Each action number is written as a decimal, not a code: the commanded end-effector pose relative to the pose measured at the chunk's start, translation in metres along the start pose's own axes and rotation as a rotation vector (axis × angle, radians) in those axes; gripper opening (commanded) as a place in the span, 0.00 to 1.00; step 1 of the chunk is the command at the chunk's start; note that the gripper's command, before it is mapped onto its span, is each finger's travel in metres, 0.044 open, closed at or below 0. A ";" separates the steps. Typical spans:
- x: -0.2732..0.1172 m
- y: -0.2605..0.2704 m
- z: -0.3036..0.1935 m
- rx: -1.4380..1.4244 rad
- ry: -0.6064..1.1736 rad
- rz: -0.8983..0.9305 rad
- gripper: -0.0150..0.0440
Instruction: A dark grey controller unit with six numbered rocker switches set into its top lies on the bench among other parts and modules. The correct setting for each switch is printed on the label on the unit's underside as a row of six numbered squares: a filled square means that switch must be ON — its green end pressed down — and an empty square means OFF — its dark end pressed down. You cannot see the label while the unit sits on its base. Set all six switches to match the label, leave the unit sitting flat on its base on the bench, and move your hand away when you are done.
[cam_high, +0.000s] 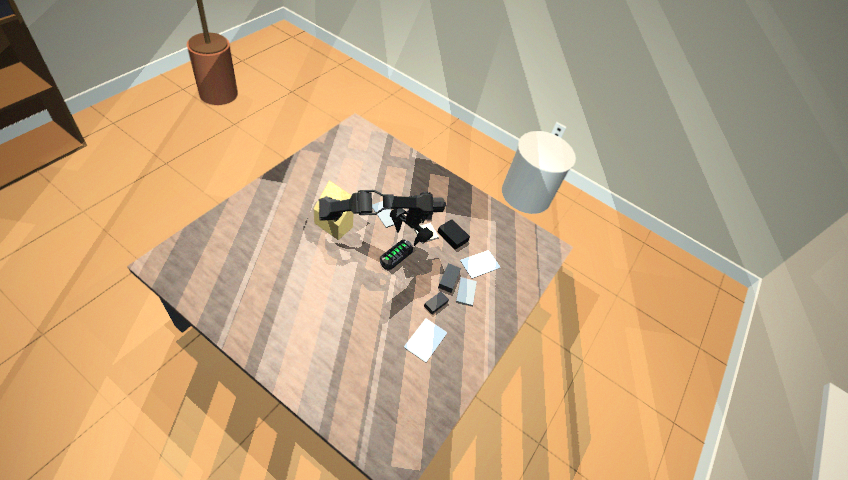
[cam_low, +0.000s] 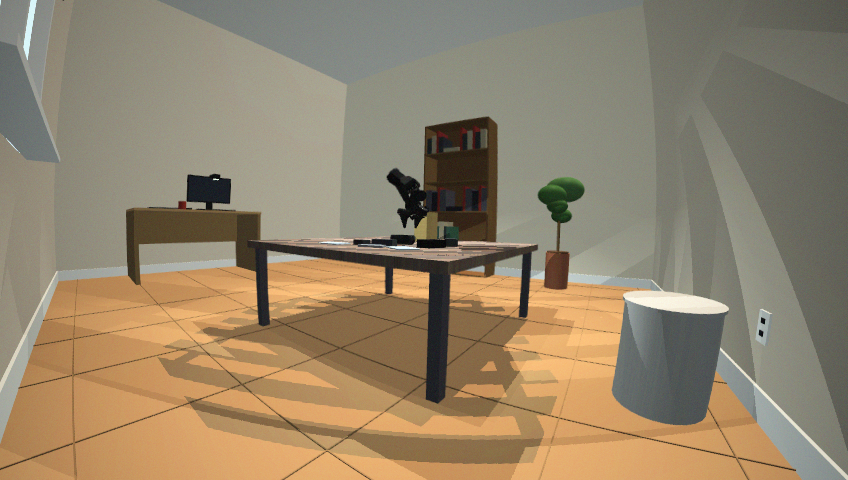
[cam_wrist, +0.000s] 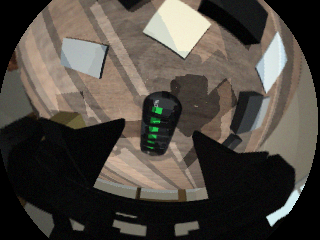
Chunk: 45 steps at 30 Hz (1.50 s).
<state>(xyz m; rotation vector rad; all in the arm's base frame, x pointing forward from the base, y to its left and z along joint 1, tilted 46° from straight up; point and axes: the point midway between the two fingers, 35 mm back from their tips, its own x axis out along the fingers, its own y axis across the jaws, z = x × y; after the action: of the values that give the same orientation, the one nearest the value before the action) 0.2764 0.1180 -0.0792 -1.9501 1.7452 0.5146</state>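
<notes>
Evidently, the tool (cam_high: 410, 233) (cam_low: 411, 226) (cam_wrist: 160, 128) is spread wide with nothing between its fingertips, hanging above the surface (cam_high: 297, 261) (cam_low: 357, 248) (cam_wrist: 130, 75). The controller unit (cam_high: 397, 258) (cam_low: 402, 238) (cam_wrist: 160, 122) sits on its base near the middle of the surface, below the tool and apart from it, with green showing along its row of switches. The numbers are too small to read, so which end of each switch is pressed I can't fairly say.

In the top view, a yellow block (cam_high: 340, 229) (cam_low: 426, 227) (cam_wrist: 67, 121) stands to the left, partly under the arm (cam_high: 363, 202) (cam_low: 402, 180). A black box (cam_high: 453, 233) lies right of the unit, with a white sheet (cam_high: 480, 263) just beyond it. Nearer are a dark grey block (cam_high: 449, 277), a smaller dark block (cam_high: 436, 302) and, nearest of all, another pale sheet (cam_high: 425, 339).
</notes>
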 end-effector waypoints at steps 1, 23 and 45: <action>0.002 -0.002 0.003 0.010 -0.003 0.004 1.00; 0.037 -0.003 0.010 0.010 -0.002 0.004 1.00; 0.056 -0.003 0.012 0.010 0.000 0.004 0.81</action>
<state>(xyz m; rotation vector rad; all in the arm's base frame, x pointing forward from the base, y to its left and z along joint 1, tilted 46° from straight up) 0.2863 0.0815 -0.1202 -1.9292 1.7491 0.5068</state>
